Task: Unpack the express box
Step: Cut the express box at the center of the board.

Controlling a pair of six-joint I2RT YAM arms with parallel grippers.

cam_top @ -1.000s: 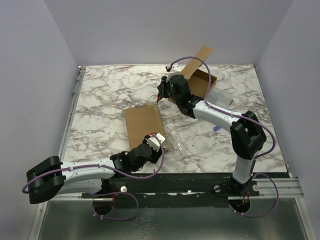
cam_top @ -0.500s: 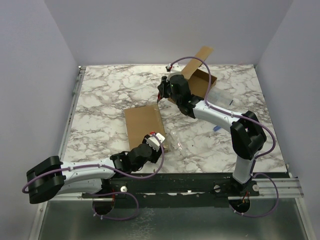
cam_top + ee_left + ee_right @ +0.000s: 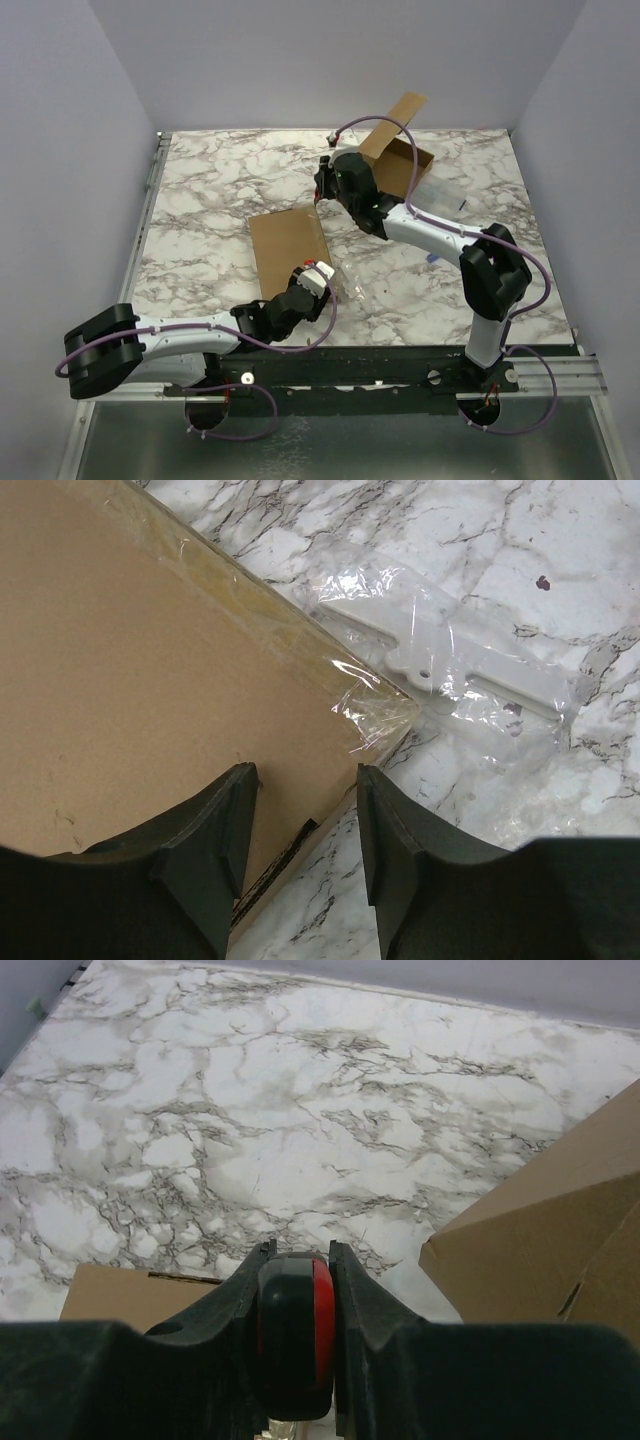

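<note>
The open express box [image 3: 402, 168] stands at the back right with one flap raised; its side shows in the right wrist view [image 3: 560, 1220]. A closed, taped cardboard box [image 3: 287, 250] lies mid-table. My right gripper [image 3: 323, 187] is just left of the open box, above the table, shut on a small black-and-red object [image 3: 296, 1330]. My left gripper [image 3: 318, 274] is open and empty, its jaws [image 3: 300, 780] over the near right corner of the taped box [image 3: 140, 690]. A clear bag holding a white part [image 3: 470, 675] lies just beside that corner.
Another clear plastic bag [image 3: 442, 195] lies right of the open box. A small blue item [image 3: 432, 258] lies on the marble near the right arm. The taped box's far edge shows low in the right wrist view [image 3: 115, 1295]. Walls enclose the table on three sides.
My left arm has shifted slightly forward and right, bringing its gripper closer over the cardboard corner. My right gripper has moved slightly, still holding the black-and-red object.
</note>
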